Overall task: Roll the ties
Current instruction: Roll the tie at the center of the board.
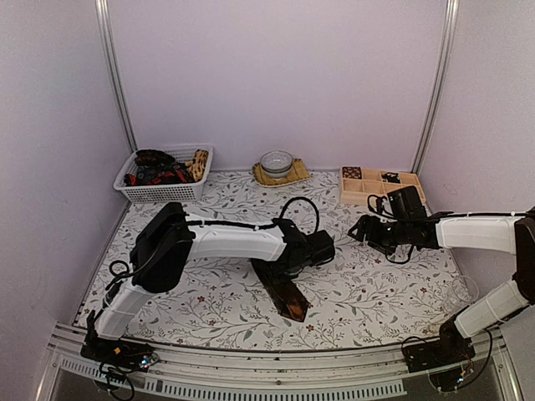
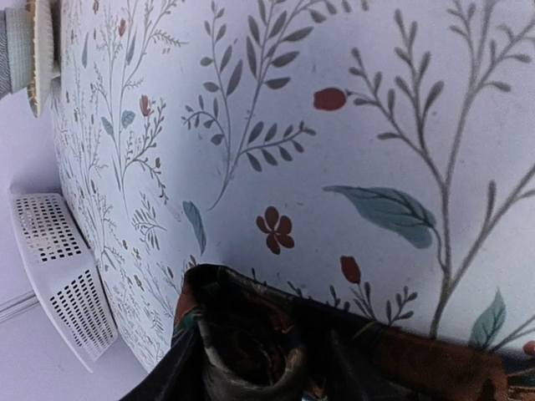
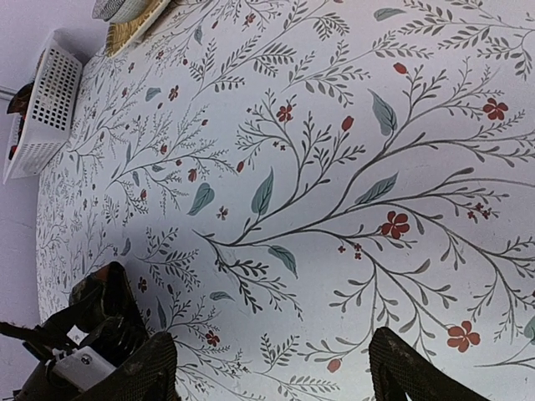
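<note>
The tie [image 1: 286, 294] lay bunched at the near middle of the bench [image 1: 376, 284], under the left gripper [image 1: 282, 269], whose hold I couldn't tell. The right gripper [image 3: 272, 368] hung spread and empty. If let go, the fabric might spring loose.

Tie [image 1: 285, 294]: dark woven cloth, a soft silky sheen along its folds.
Table cover [image 1: 368, 288]: smooth matt sheet, printed with leaves and flowers.
Basket [image 1: 159, 192]: white perforated plastic, faintly glossy.
Divided box [image 1: 359, 199]: pale bare wood, matt.
Bowl [image 1: 276, 161]: opaque, pale grey-white.
Mat [image 1: 297, 175]: coarse woven fibre, straw-coloured.
Arm shells [image 1: 234, 241]: smooth white plastic, lightly glossy.
Frame rails [image 1: 117, 83]: dull silver metal.
</note>
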You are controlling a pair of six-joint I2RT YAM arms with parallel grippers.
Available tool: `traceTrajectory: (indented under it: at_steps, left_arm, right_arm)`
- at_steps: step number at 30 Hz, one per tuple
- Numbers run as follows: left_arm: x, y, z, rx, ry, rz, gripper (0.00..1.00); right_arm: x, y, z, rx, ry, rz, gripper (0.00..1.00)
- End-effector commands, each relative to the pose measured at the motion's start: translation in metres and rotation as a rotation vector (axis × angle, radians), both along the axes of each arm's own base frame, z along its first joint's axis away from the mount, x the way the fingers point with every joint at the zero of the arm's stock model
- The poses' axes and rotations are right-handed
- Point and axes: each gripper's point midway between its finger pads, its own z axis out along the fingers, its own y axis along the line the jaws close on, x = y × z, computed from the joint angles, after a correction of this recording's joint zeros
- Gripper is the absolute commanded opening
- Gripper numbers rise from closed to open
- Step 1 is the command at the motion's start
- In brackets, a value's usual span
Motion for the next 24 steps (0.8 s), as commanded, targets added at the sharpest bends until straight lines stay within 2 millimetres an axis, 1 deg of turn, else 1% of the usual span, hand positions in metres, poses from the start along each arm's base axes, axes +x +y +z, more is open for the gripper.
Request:
traceTrajectory:
  at_steps: [1,6,11,16,20,22,23,24]
  left_arm:
    - [-0.025,0.001,-0.032,-0.007,0.153,0.007,0.53]
    - [0.000,-0.003,-0.003,-0.024,0.060,0.016,0.60]
    - [0.016,-0.008,0.024,-0.055,0.001,0.010,0.63]
    - [0.022,-0.006,0.037,-0.057,-0.031,0.010,0.65]
    - [0.023,-0.006,0.044,-0.064,-0.043,0.009,0.67]
    - [0.024,-0.010,0.053,-0.093,-0.049,0.005,0.69]
    - [0.024,-0.014,0.058,-0.117,-0.047,0.000,0.72]
    - [0.024,-0.020,0.068,-0.154,-0.046,-0.007,0.74]
  right_arm:
    - [0.005,-0.002,0.030,0.039,-0.081,-0.012,0.79]
    - [0.005,-0.001,0.029,0.046,-0.077,-0.009,0.79]
    - [0.005,0.004,0.025,0.058,-0.067,0.010,0.79]
    - [0.005,0.012,0.020,0.080,-0.049,0.049,0.79]
    - [0.004,0.017,0.017,0.096,-0.042,0.071,0.77]
    - [0.003,0.019,0.014,0.102,-0.035,0.080,0.75]
    - [0.003,0.020,0.012,0.106,-0.029,0.086,0.75]
    - [0.003,0.022,0.011,0.112,-0.025,0.094,0.75]
